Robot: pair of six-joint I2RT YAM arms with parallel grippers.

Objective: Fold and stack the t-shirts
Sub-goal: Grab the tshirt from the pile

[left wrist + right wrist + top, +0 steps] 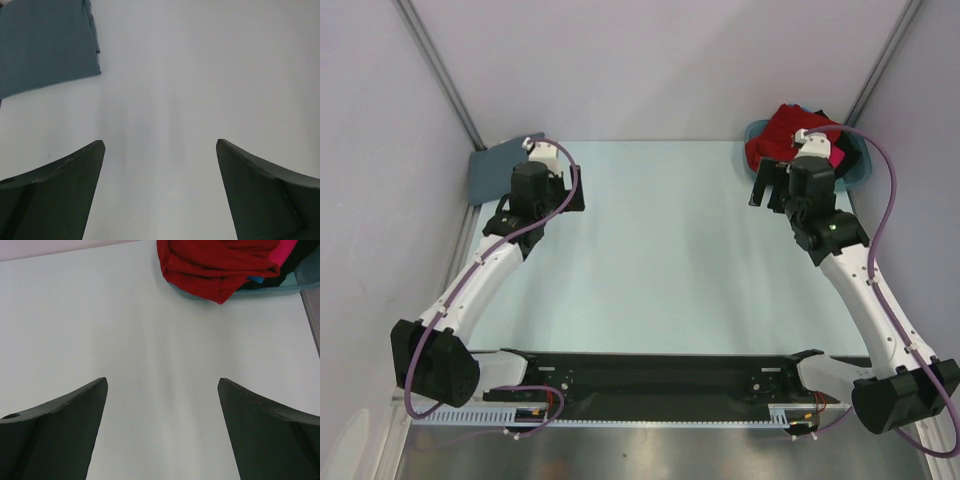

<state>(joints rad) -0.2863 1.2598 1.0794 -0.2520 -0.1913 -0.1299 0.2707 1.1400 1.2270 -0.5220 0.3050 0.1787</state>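
Observation:
A slate grey t-shirt (pixel 498 172) lies folded flat at the table's far left corner, and it fills the upper left of the left wrist view (pixel 45 45). A deep red t-shirt (pixel 788 130) is heaped in the teal basket (pixel 757 135) at the far right and spills over its rim (pixel 215 265). Bits of hot pink (pixel 289 249), bright blue (pixel 256 279) and black (pixel 282 281) cloth show under it. My left gripper (pixel 160 143) is open over bare table beside the grey shirt. My right gripper (pixel 162 381) is open over bare table just short of the basket.
The pale table (pixel 660 250) is walled by white panels behind and on both sides. The teal basket's rim (pixel 290 288) stands just beyond my right gripper. A black rail (pixel 650 385) with both arm bases runs along the near edge.

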